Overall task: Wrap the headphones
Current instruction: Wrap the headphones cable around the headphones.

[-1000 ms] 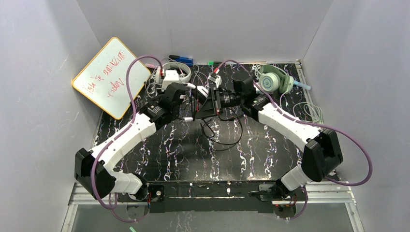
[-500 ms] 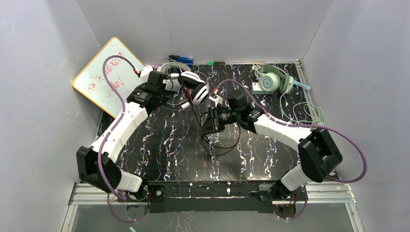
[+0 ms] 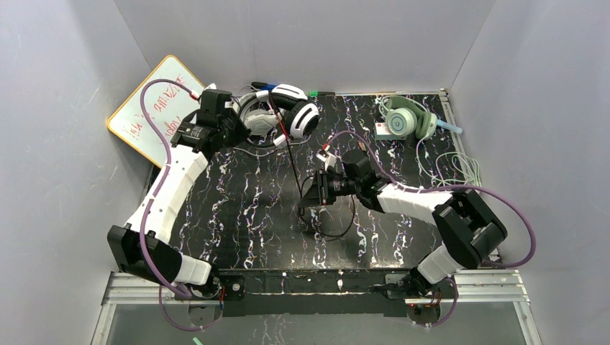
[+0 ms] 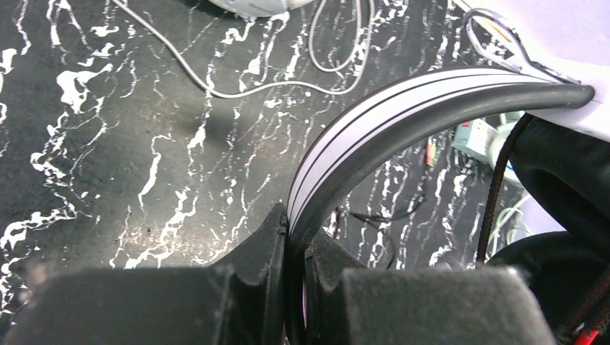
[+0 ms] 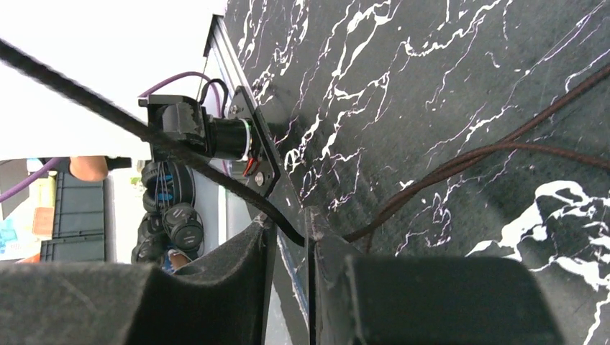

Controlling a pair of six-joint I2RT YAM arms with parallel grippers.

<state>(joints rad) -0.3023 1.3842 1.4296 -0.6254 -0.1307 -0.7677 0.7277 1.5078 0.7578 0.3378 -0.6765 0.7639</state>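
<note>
Left gripper is clamped on the headband of the black-and-white headset, fingers tight on either side of the band. The headset is held at the far left of the black marble-pattern table, just right of the gripper and close to the back wall. In the left wrist view the band arcs up out of the fingers and bends over to the right. From above, its long axis runs roughly left to right along the far edge, with the white ear cup on the right end. Right gripper sits mid-table, well apart from the headset, pinching the black cable, which passes between its fingers. The cable runs as a near-straight line from the headset toward the near side, down to the right gripper. Beyond the gripper, slack cable loops on the table. The mint-green headset lies at the far right, its pale cable loose beside it. The light grey headset is mostly hidden behind the left gripper and the held headset; its grey cable trails on the table. The held headset's second ear cup is hard to make out. A whiteboard leans on the left wall, its writing unreadable.
</note>
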